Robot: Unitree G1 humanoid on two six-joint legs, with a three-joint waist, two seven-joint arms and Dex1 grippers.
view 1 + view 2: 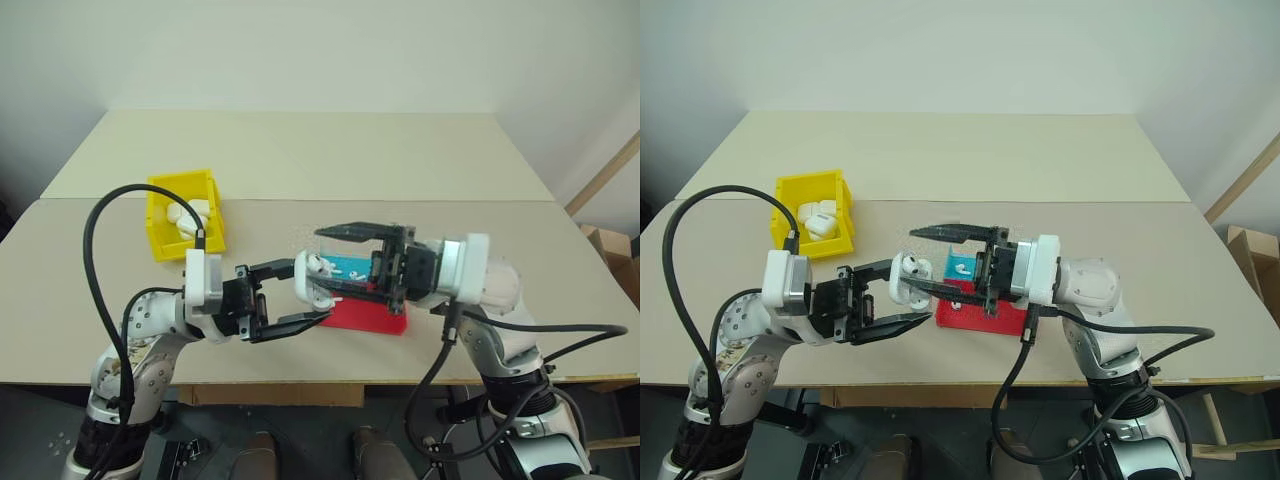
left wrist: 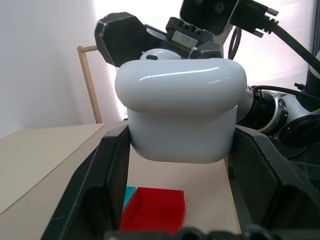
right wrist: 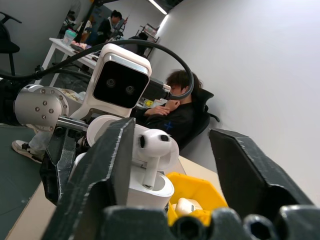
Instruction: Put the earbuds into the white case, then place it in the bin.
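White case (image 2: 182, 112) gripped in left end effector (image 1: 300, 297), earbud (image 3: 156, 145) apparently half-seated.

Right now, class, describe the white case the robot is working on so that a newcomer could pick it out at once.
Start at the beige table and find the red-and-blue tray near its front edge. Just left of it, lifted off the surface, the left gripper clamps the white case. Unlike the white cases lying in the yellow bin, this one is open, with an earbud standing in it.
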